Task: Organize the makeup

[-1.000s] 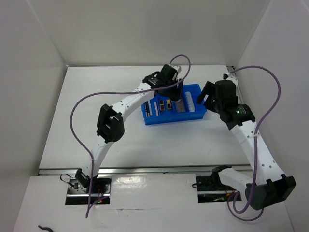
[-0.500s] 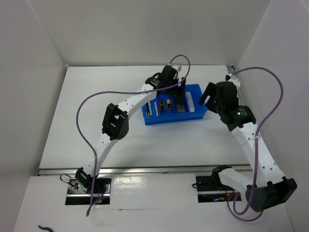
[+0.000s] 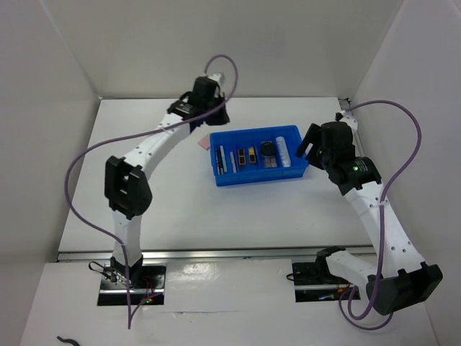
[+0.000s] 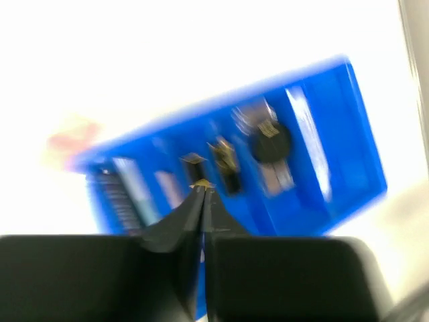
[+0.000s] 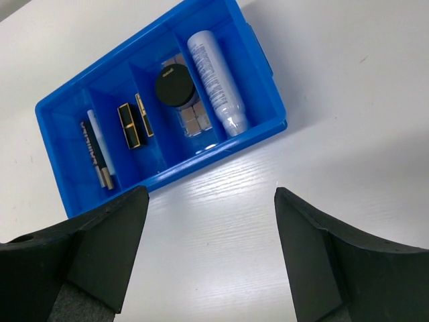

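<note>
Pad: the pink pad (image 3: 202,141) lies on the worktop (image 3: 144,187), just beside the far left corner of the tray and outside it. It is the only makeup I see not yet sorted.
Left pincer: the left pincer (image 4: 203,191) is pressed together and pinches nothing. It hangs above the worktop near the pad, away from the tray.
Tray: the blue tray (image 5: 221,149) holds, from left to right, the pencils (image 5: 97,151), the black-and-gold palette (image 5: 129,125), the compact (image 5: 175,88) resting on the brownish palette (image 5: 194,121), and the tube (image 5: 214,74).
Right pincer: the right pincer (image 5: 211,194) is spread and empty, and hovers to the right of the tray.
Just changed: my left arm has swung out of the tray to the left, and its fingers closed on the way.
Meaning: I judge that the work in the tray is finished for now and that the pad is the next piece.
Against the earlier frame: one second ago the left pincer stood over the middle of the tray and covered the compact's place; now this place is in plain view. The right arm has not moved.
</note>
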